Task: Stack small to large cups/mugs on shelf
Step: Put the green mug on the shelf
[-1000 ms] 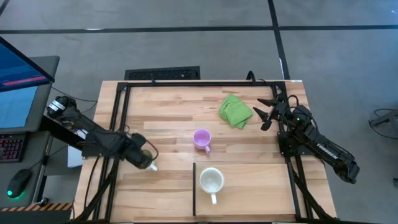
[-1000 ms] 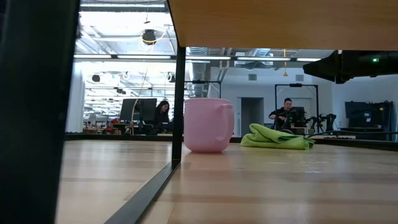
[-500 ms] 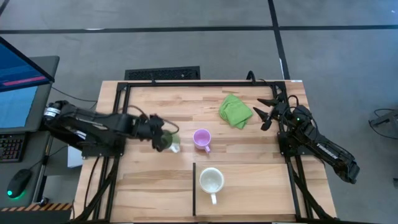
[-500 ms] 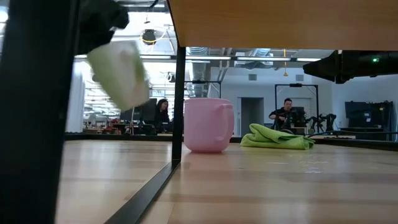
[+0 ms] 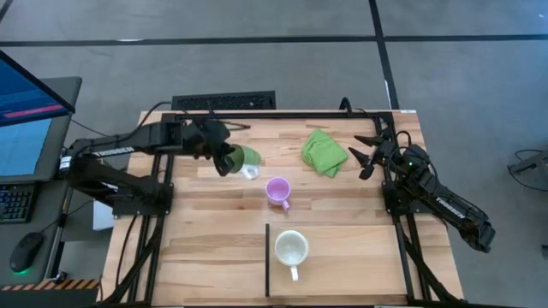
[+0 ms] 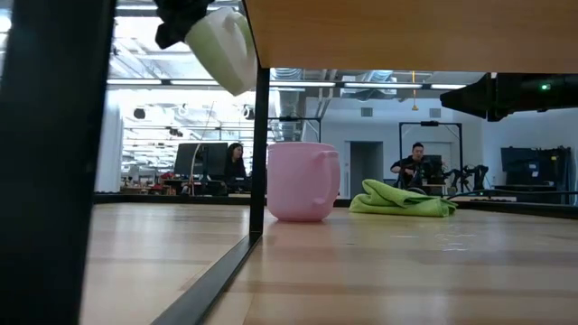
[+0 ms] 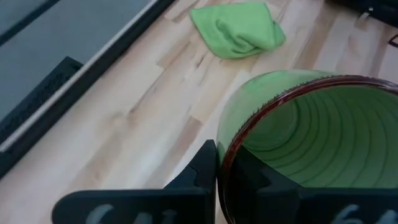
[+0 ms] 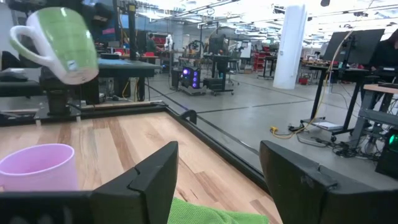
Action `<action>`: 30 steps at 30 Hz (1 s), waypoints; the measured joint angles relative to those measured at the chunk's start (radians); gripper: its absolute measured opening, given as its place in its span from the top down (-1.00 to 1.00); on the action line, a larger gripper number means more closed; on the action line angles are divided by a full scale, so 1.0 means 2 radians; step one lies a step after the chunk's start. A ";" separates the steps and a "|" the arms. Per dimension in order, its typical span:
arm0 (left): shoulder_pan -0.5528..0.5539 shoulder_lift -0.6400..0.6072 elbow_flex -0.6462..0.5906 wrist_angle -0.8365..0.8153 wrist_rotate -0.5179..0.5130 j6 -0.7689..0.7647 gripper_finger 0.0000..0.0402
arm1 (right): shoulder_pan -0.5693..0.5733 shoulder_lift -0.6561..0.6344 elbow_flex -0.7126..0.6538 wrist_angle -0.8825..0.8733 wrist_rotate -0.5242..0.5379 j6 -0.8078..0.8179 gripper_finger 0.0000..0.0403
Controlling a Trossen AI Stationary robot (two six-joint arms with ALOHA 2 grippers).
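My left gripper is shut on a green mug, held in the air over the far middle of the table, left of the green cloth. The mug also shows high up in the low view and in the right wrist view. A light purple mug stands upright on its base mid-table. A white mug stands on the shelf, just right of the black strip. At the far right my right gripper waits open. My left gripper grips the green mug's rim, one finger outside the wall and the other inside the mouth. The fingers come from the table's left, slanting down. The mug hangs lifted clear of the table, tilted, mouth toward the gripper and base away from it.
The green cloth lies crumpled at the far right, between the held mug and my right gripper. A black frame runs along the table's left, far and right edges. Bare wood lies at the near left.
My left gripper has swung from the table's near left up and toward the far edge and the middle, rolling its wrist as it went. The green mug has gone with it, risen well above the table and tipped. My right gripper has kept still.
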 joint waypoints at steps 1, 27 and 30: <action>0.008 0.005 0.006 0.001 0.007 0.008 0.99 | 0.000 0.000 0.000 0.000 0.000 0.000 -0.24; 0.062 0.382 0.427 -0.180 0.140 0.157 0.99 | 0.000 0.000 0.000 0.000 0.000 0.000 -0.24; 0.061 0.424 0.470 -0.214 0.139 0.161 0.99 | 0.000 0.000 0.000 0.000 0.000 0.000 -0.24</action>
